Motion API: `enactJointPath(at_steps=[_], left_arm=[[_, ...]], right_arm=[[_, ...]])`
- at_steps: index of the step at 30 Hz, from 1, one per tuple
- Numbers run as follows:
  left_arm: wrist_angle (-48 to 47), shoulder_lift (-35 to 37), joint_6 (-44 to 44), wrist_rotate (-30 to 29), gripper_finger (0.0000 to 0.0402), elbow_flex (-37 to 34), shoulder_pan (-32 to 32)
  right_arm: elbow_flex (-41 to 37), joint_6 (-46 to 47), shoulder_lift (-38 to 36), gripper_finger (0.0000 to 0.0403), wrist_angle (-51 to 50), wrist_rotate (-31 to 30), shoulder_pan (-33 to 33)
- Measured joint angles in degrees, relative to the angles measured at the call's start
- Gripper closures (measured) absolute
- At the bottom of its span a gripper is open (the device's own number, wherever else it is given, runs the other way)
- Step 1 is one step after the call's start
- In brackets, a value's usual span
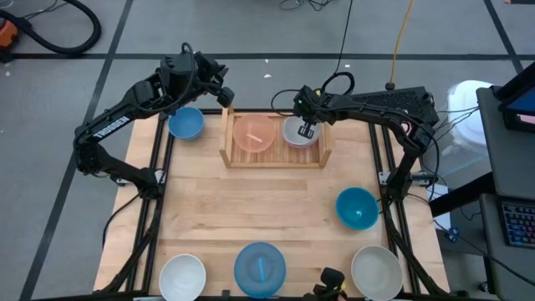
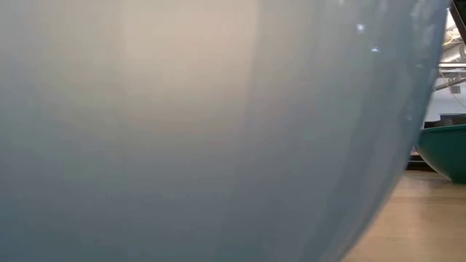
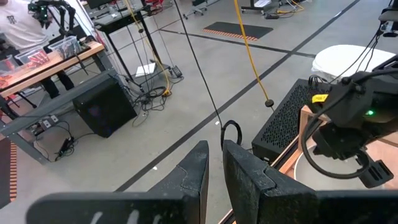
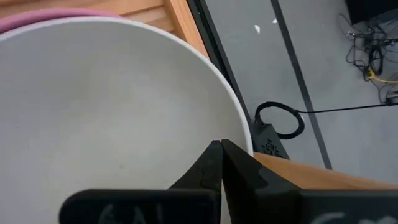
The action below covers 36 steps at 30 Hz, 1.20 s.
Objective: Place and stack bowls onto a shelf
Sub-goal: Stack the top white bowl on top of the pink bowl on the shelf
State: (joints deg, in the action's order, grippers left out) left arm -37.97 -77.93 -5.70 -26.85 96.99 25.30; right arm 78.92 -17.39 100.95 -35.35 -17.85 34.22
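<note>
Robotics lab or workshop, open floor.

Grey concrete floor [image 3: 186, 93] marked with dark tape lines. Loose cables [image 3: 146, 93] trail across it; a yellow cord [image 3: 249, 50] hangs down. A workbench [image 3: 43, 68] along one side carries bins and clutter, a black box [image 3: 102, 109] beneath it, a person in a white shirt [image 3: 25, 25] behind. A keyboard [image 1: 516, 224] sits on a desk beside the wooden table [image 1: 251, 209] in its black frame.

Only thing I can actually read is white lettering running along the left arm [image 1: 113, 127] in the high view, looks like "TROSSEN". There's a small yellow sticker [image 3: 319, 98] on the other arm in the left wrist view, but its print is too tiny to read.
</note>
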Motion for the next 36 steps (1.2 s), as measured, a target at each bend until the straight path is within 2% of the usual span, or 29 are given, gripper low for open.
enactJointPath(at_steps=[7,19,23,28,32,36], left_arm=[[0.0,0.0,0.5,0.0,0.0348,0.0,-0.1],[0.0,0.0,0.9,0.0,0.0348,0.0,-0.6],[0.0,0.0,0.9,0.0,0.0348,0.0,-1.1],[0.0,0.0,1.1,0.0,0.0348,0.0,-1.2],[0.0,0.0,1.1,0.0,0.0348,0.0,-1.2],[0.0,0.0,1.1,0.0,0.0348,0.0,-1.2]], right_arm=[[-2.2,1.7,0.0,0.0403,2.6,4.7,-0.6],[-3.6,3.1,-0.6,0.0403,2.8,3.1,-1.5],[-3.5,2.9,-4.0,0.0403,2.2,1.9,-3.4],[-3.5,3.6,-10.2,0.0403,-3.8,10.5,-5.5],[-3.4,4.0,-14.4,0.0403,-6.8,9.8,-7.6],[-5.6,-0.3,-16.2,0.0403,-6.1,10.6,-9.3]])
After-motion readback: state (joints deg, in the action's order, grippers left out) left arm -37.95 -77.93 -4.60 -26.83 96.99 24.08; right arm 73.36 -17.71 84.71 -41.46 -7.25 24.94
